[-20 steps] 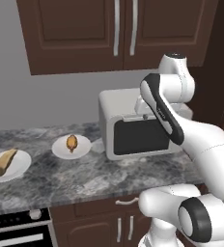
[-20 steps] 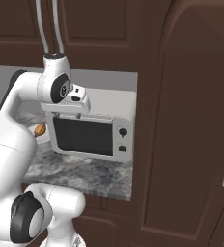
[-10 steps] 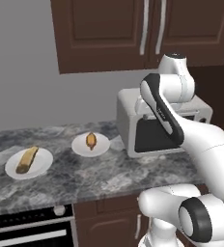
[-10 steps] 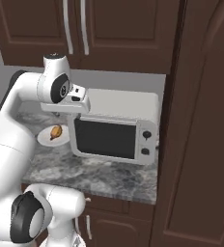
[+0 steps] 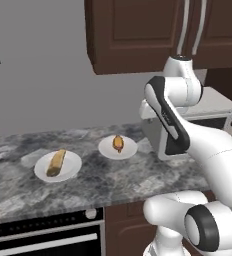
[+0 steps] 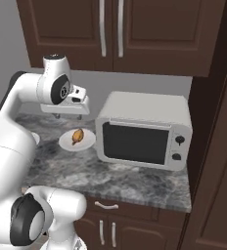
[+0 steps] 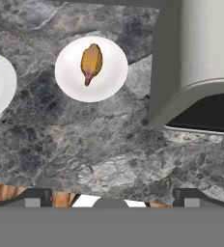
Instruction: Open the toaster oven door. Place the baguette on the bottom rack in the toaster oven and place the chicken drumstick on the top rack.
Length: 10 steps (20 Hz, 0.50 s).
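Toaster oven: the boxy light grey toaster oven [image 6: 144, 131] with rounded corners stands on the grey marbled stone desk [image 6: 110, 178], near its right end, beside the tall dark brown cabinet wall [image 6: 215, 146].
Door: the toaster oven door [image 6: 136, 143], a dark glass panel in a light grey frame, is closed and upright; so the first step of the task is not yet done, as I judge.
Racks: the two wire racks are behind the dark glass and I cannot make them out.
Drumstick: the small glossy orange-brown chicken drumstick [image 7: 91, 62] lies in the middle of a round white plate [image 7: 70, 83], just to the left of the oven; the plate keeps it ready for picking.
Drumstick axis: in the hand view its long axis runs nearly up and down, the darker narrow end at the bottom (this view turns with the hand, so this is not the direction of the room).
Baguette: the elongated tan-brown baguette [image 5: 56, 162] lies on a second round white plate [image 5: 72, 169], further left on the desk, well apart from the oven.
Baguette axis: in the left base view it is slanted, the far end leaning a little to the right.
Pincer: the two-finger pincer [image 6: 69, 116] hangs released, with the jaws wide and nothing between them, above the desk between the drumstick plate and the oven corner.
Why there: it looks down on the oven's front left corner, probably to approach the door (only my judgement).
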### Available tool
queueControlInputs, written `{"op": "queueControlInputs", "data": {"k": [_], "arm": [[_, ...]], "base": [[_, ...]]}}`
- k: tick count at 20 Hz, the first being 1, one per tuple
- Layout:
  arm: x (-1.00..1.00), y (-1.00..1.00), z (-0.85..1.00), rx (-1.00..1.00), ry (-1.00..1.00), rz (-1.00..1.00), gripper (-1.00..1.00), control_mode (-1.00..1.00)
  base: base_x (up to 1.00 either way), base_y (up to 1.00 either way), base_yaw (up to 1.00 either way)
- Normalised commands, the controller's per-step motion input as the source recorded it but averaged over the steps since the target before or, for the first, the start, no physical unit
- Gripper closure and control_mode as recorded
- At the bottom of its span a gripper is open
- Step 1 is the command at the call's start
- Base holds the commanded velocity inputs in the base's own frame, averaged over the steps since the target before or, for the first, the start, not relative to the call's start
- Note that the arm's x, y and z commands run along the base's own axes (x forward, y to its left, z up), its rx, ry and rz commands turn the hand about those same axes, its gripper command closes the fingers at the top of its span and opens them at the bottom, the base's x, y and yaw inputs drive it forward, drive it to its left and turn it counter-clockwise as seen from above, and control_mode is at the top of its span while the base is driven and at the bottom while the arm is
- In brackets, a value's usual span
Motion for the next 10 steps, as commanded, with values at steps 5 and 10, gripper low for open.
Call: {"op": "queueControlInputs", "data": {"k": [5, 10], "arm": [[0.0, 0.0, 0.0, 0.0, 0.0, 0.0, -1.0, 1.0], [0.0, 0.0, 0.0, 0.0, 0.0, 0.0, -1.0, 1.0]], "base": [[0.24, 0.39, -0.08], [0.21, 0.36, -0.01]]}}
